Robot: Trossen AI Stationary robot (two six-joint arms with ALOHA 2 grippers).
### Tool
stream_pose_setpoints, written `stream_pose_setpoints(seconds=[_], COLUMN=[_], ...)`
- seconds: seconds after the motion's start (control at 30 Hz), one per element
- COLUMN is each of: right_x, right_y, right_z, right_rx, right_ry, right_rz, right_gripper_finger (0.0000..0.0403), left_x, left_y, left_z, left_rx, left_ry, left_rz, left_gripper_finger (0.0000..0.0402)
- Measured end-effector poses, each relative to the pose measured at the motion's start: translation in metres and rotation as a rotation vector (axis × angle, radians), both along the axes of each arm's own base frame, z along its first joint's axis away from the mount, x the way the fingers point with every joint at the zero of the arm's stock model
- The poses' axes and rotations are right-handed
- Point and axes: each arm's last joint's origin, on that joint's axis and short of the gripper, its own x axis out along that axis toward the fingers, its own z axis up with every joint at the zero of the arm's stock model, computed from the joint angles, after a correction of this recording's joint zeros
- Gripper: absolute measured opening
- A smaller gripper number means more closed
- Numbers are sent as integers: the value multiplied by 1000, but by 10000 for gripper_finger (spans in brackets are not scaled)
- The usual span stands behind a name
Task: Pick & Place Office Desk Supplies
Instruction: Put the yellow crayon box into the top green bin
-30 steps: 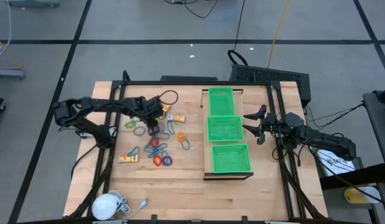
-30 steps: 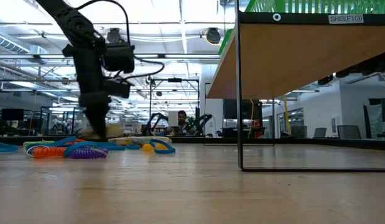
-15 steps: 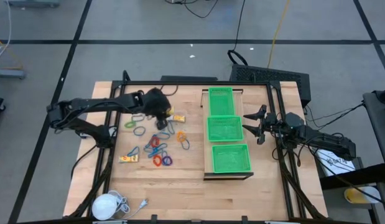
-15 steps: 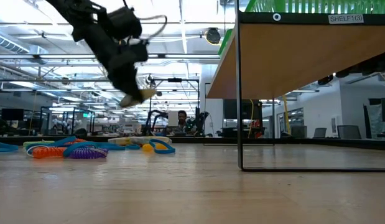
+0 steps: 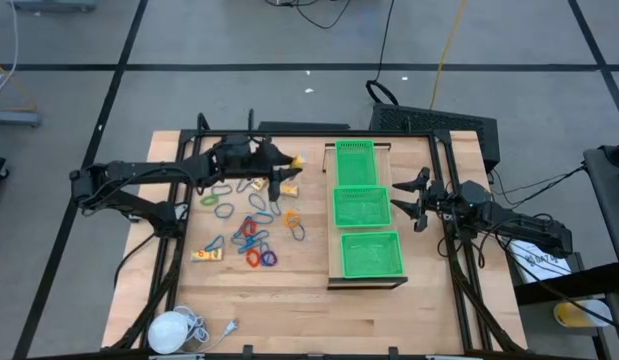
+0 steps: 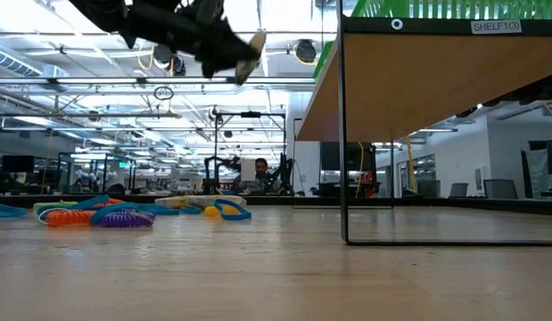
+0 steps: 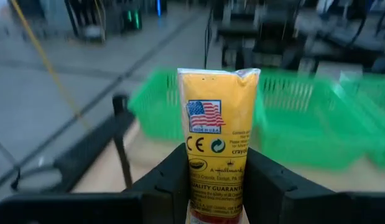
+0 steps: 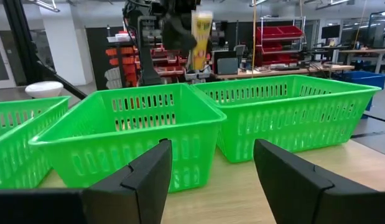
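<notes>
My left gripper [image 5: 282, 167] is high above the table's far left part, shut on a yellow packet [image 7: 218, 134] and pointing toward the green trays. In the low view the packet [image 6: 251, 46] juts from the fingers near the picture's top. Three more yellow packets [image 5: 285, 188] [image 5: 207, 254], blue clip-like pieces [image 5: 251, 228] and coloured rings [image 5: 261, 258] lie flat on the table left of the trays. My right gripper [image 5: 407, 196] waits open, level, just right of the middle tray; its fingers stand apart in the right wrist view [image 8: 211, 180]. My left gripper pinches the yellow packet by one short end [image 7: 214, 190] between its two fingers. The fingers [image 7: 170, 180] lie along the packet, roughly level, pointing toward the table's right. The packet's other end sticks out past the fingertips; it is lifted clear, high above the table.
Three green mesh trays [image 5: 361, 205] stand in a row on a raised wooden shelf [image 6: 409, 80] at the table's right. A white round object with a cord [image 5: 172, 328] lies at the near left corner. Bare wood shows along the near edge.
My left gripper, down among the supplies a second ago, has risen with the yellow packet and moved toward the table's right and far edge, tipping from pointing down to about level. The packet is lifted clear of the table. The right arm has kept still.
</notes>
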Motion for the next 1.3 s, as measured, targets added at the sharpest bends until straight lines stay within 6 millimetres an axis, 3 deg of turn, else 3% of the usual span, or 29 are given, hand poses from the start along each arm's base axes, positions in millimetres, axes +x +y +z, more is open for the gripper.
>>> stream_pose_setpoints(seconds=[0.17, 0.37, 0.87, 1.03, 1.3], right_x=[0, 0, 0, 0, 0], right_y=[0, 0, 0, 0, -1], right_z=[0, 1, 1, 1, 1], right_rx=[-1, -2, -2, -2, 0], right_ry=[-4, -6, -8, -8, -9], right_rz=[-2, -4, -7, -11, -34], right_gripper_finger=[219, 219, 219, 219, 219], left_x=[4, 12, 44, 66, 115], left_y=[-8, -19, -24, -19, -2], left_z=[15, 19, -2, 7, 14], left_rx=[16, 15, -14, -82, -162], left_ry=[-159, -253, -397, -421, -268], left_rz=[-29, -73, -81, -82, -51], left_gripper_finger=[122, 122, 122, 122, 122])
